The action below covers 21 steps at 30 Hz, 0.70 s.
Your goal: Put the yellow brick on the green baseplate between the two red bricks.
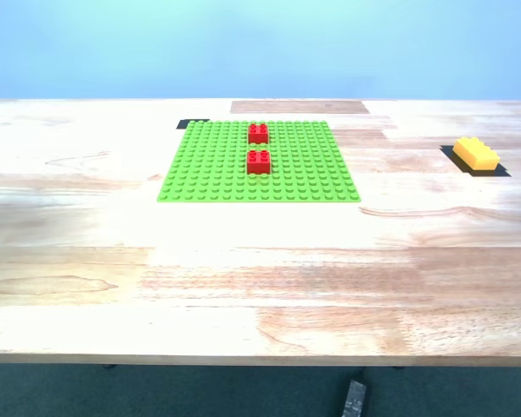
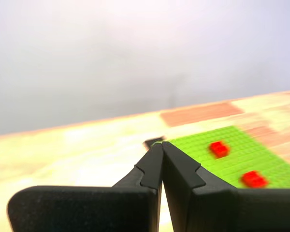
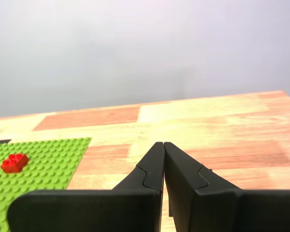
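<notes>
Exterior view puts the yellow brick (image 1: pixel 476 154) well apart from the baseplate (image 1: pixel 217 169); both grippers (image 2: pixel 162 144) (image 3: pixel 163 144), closed and empty, are clear of it.

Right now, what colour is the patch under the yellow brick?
Black: the yellow brick sits on a dark black patch on the wooden table, clearest in the exterior view.

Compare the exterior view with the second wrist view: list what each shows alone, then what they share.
Only the exterior view shows the yellow brick, lying on a dark patch on the table near that view's right edge, off the plate, and the whole green baseplate with both red bricks one behind the other. Only the second wrist view shows my second gripper, jaws shut and empty. Both show the wooden table, the baseplate and a red brick.
</notes>
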Motion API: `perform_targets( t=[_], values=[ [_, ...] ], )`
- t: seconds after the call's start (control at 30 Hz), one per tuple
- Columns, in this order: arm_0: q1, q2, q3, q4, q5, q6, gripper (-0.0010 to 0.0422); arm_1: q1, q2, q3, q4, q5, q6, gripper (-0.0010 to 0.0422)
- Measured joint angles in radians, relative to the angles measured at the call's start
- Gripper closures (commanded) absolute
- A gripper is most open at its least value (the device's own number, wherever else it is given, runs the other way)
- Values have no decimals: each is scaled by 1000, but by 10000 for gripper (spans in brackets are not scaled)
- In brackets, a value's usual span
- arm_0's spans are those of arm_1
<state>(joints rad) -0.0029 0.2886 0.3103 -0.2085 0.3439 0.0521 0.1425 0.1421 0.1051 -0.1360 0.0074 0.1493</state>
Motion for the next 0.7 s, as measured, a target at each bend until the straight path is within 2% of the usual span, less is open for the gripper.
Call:
perform_targets(
  t=[0.13, 0.27, 0.4, 0.53, 0.6, 0.7],
  values=[
    [0, 68, 153, -147, 78, 33, 413, 0, 84, 89, -51, 0, 23, 413],
    [0, 146, 285, -307, 198, 95, 413, 0, 201, 211, -140, 30, 45, 413],
    [0, 218, 367, -443, 277, 164, 412, 0, 343, 348, -264, 77, -11, 413],
    [0, 259, 409, -552, 370, 198, 412, -8, 486, 500, -420, 85, -48, 413],
    [0, 267, 422, -595, 391, 221, 413, -19, 561, 581, -493, 84, -68, 413],
    [0, 267, 426, -620, 360, 249, 413, -42, 671, 691, -582, 70, -117, 413]
  ],
)
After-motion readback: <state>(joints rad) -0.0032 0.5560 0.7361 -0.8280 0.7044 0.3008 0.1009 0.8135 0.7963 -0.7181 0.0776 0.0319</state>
